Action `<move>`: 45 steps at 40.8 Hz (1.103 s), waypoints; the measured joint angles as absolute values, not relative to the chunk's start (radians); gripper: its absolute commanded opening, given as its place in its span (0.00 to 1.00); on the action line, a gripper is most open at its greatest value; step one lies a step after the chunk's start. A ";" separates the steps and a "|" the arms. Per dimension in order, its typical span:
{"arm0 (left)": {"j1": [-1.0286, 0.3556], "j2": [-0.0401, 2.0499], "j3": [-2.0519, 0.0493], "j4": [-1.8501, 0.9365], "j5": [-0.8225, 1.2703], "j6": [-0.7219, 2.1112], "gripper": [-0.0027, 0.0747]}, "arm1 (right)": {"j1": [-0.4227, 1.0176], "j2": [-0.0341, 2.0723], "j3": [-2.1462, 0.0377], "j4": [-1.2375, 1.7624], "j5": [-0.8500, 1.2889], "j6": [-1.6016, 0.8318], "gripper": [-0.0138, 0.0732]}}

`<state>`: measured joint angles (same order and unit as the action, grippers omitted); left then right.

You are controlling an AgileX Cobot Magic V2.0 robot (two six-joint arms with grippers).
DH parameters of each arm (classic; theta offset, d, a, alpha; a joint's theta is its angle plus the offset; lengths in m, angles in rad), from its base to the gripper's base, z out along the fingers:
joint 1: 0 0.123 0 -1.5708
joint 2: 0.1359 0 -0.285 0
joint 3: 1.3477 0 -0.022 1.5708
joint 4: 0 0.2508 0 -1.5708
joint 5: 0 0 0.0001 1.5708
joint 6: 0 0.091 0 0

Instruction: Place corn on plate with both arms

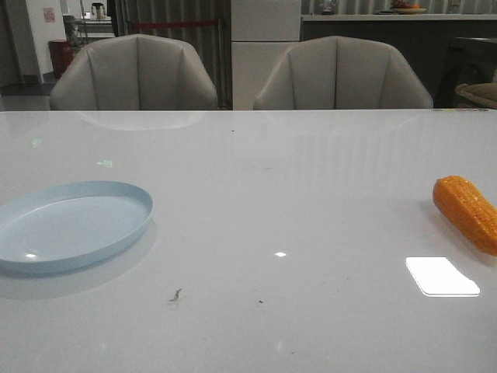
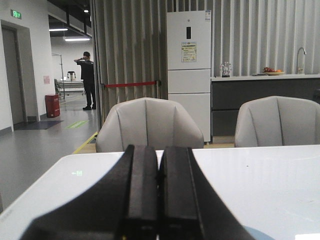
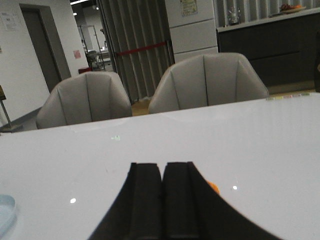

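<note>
- Glossy white surface [image 1: 256, 202], smooth and mirror-like, carrying bright light patches, faint reflections of the chairs and a few small dark specks near the front edge.
- Pale blue plate [image 1: 70, 225] at the left of the surface in the front view: round, shallow, low raised rim, plain and matte, lying flat; left edge cut off by the frame.
- Orange corn [image 1: 467, 212] at the far right of the surface, well apart from the plate: glossy cob with rows of kernels, rounded end toward the back, lying on its side at a slant; nearer end cut off by the frame edge.
- 2 padded grey chairs [image 1: 133, 74] behind the surface, shell-shaped backs with stitched seams.
- Left pincer [image 2: 159, 200]: 2 dark, flat, matte fingers nearly closed with a narrow gap, gripping nothing, held above the surface; a sliver of pale blue just beside them at the lower edge, too small to identify for certain.
- Right pincer [image 3: 162, 200]: the same 2 black fingers nearly closed with a narrow gap between them, empty; a small orange spot of corn [image 3: 214, 188] peeking out just beside 1 finger, the rest hidden behind it.
- Neither arm visible in the front view.
- White refrigerator [image 2: 188, 75] and a person [image 2: 88, 80] standing far off in the left wrist view; face too small to make out.
</note>
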<state>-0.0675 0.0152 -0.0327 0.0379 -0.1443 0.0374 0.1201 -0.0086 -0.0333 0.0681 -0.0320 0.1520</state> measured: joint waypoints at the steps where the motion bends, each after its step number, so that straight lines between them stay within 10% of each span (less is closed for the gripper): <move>1: -0.068 0.020 -0.047 0.048 -0.133 0.037 0.16 | 0.120 -0.009 -0.051 0.068 -0.028 0.152 0.23; 22: -0.068 0.438 -0.517 0.138 -0.035 0.037 0.16 | 0.120 0.385 -0.541 -0.019 0.045 0.152 0.23; 45: -0.068 1.007 -0.571 0.138 -0.032 0.037 0.16 | 0.120 1.006 -0.566 -0.021 -0.006 0.152 0.23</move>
